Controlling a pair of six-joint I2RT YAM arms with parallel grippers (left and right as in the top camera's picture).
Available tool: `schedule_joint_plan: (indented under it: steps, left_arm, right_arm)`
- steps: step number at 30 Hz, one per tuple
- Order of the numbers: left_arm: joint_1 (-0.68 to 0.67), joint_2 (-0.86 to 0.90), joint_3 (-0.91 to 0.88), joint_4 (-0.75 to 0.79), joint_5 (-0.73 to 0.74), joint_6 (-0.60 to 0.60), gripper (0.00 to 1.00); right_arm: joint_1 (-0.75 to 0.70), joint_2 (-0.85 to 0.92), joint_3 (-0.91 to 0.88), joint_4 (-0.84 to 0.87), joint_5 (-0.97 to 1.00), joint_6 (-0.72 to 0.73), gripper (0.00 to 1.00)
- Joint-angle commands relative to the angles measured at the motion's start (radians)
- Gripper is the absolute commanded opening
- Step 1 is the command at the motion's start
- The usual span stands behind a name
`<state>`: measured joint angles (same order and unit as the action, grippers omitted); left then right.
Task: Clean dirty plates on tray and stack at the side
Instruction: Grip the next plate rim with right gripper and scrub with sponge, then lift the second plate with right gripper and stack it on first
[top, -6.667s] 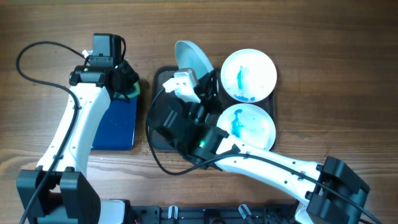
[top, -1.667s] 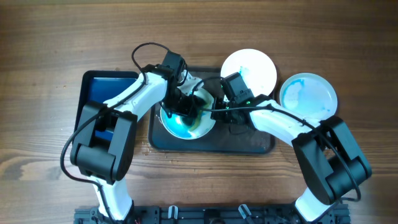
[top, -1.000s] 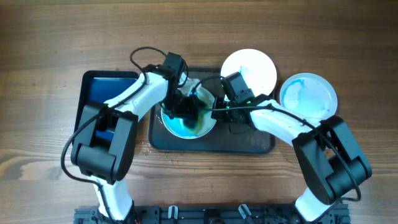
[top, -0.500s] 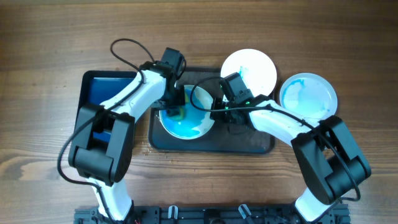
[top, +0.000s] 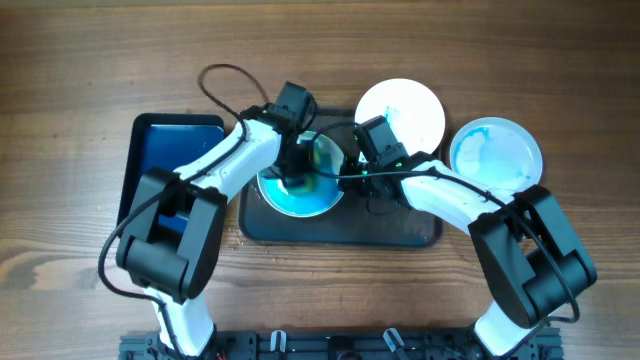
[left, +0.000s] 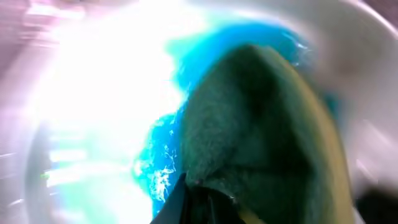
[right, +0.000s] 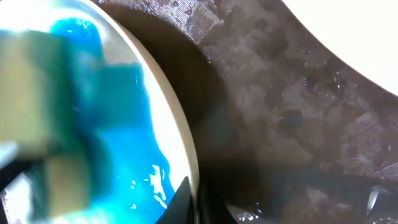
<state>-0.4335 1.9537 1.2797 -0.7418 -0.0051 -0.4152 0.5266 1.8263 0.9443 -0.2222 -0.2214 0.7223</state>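
Note:
A plate (top: 300, 195) covered in blue film lies on the left part of the dark tray (top: 395, 230). My left gripper (top: 298, 165) is shut on a green and yellow sponge (left: 261, 130) pressed onto this plate (left: 155, 168). My right gripper (top: 346, 177) is shut on the plate's right rim (right: 183, 143), fingers either side of it (right: 193, 198). A second plate (top: 400, 112) with a blue streak sits at the tray's back right. A third plate (top: 495, 155) with a pale blue film lies on the table right of the tray.
A smaller black tray with a blue inside (top: 165, 165) stands left of the dark tray. The tray's wet dark floor (right: 298, 112) shows in the right wrist view. Both arms reach in over the tray from either side. Wooden table all round.
My left gripper has swept the sponge from the plate's left part toward its right, spreading the blue film. My right gripper has kept its hold on the rim.

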Motion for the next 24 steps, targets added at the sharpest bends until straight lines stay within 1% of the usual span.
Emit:
schedule_joint_plan:
  steps: [1, 2, 3, 4, 6, 7, 9, 10, 13, 14, 15, 16, 17, 18, 19, 20, 24]
  left_arm:
    - [0.036, 0.037, -0.021, -0.043, -0.454, -0.245, 0.04]
    - [0.036, 0.037, -0.021, -0.059, -0.425, -0.244, 0.04]
    - [0.036, 0.037, -0.021, -0.076, -0.335, -0.223, 0.04]
    - [0.036, 0.037, -0.021, -0.07, -0.187, -0.113, 0.04]
    - [0.036, 0.037, -0.021, -0.053, 0.298, 0.264, 0.04]
    - [0.036, 0.037, -0.021, -0.059, 0.502, 0.415, 0.04]
    - [0.036, 0.037, -0.021, -0.057, 0.707, 0.575, 0.04]
    - [0.037, 0.037, -0.021, -0.046, 0.726, 0.592, 0.04]
    - [0.041, 0.037, -0.021, 0.016, 0.703, 0.575, 0.04]
    - [0.041, 0.037, -0.021, 0.042, 0.636, 0.51, 0.04]
    - [0.041, 0.037, -0.021, 0.068, 0.451, 0.371, 0.04]
    - [0.041, 0.037, -0.021, 0.071, 0.161, 0.17, 0.04]
    - [0.041, 0.037, -0.021, 0.039, -0.105, -0.033, 0.04]
    - [0.041, 0.037, -0.021, -0.001, -0.288, -0.164, 0.04]
    - [0.041, 0.037, -0.021, -0.019, -0.354, -0.206, 0.04]
    - [0.041, 0.037, -0.021, -0.026, -0.371, -0.212, 0.04]
    - [0.023, 0.037, -0.021, -0.042, -0.335, -0.22, 0.04]
  right_arm:
    - [-0.002, 0.016, 0.004, -0.014, 0.01, 0.002, 0.04]
    - [-0.002, 0.016, 0.004, -0.013, 0.01, 0.002, 0.04]
    - [-0.003, 0.016, 0.004, -0.014, 0.01, 0.002, 0.04]
    - [-0.003, 0.016, 0.004, -0.014, 0.01, 0.002, 0.04]
    - [-0.003, 0.016, 0.004, -0.013, 0.01, 0.002, 0.04]
    - [-0.003, 0.016, 0.004, -0.013, 0.01, 0.002, 0.04]
    - [-0.002, 0.016, 0.004, -0.014, 0.009, 0.002, 0.04]
    - [-0.003, 0.016, 0.004, -0.014, 0.009, 0.002, 0.04]
    - [-0.003, 0.016, 0.004, -0.014, 0.002, -0.008, 0.04]
    - [-0.003, 0.016, 0.004, -0.014, 0.002, -0.008, 0.04]
    - [-0.003, 0.016, 0.004, -0.013, 0.002, -0.008, 0.04]
    - [-0.003, 0.016, 0.004, -0.013, 0.002, -0.008, 0.04]
    - [-0.003, 0.016, 0.004, -0.013, 0.002, -0.008, 0.04]
    - [-0.003, 0.016, 0.004, -0.013, 0.002, -0.008, 0.04]
    - [-0.003, 0.016, 0.004, -0.013, 0.002, -0.008, 0.04]
    - [-0.002, 0.016, 0.004, -0.013, 0.002, -0.008, 0.04]
    - [-0.003, 0.016, 0.004, -0.013, 0.002, -0.009, 0.04]
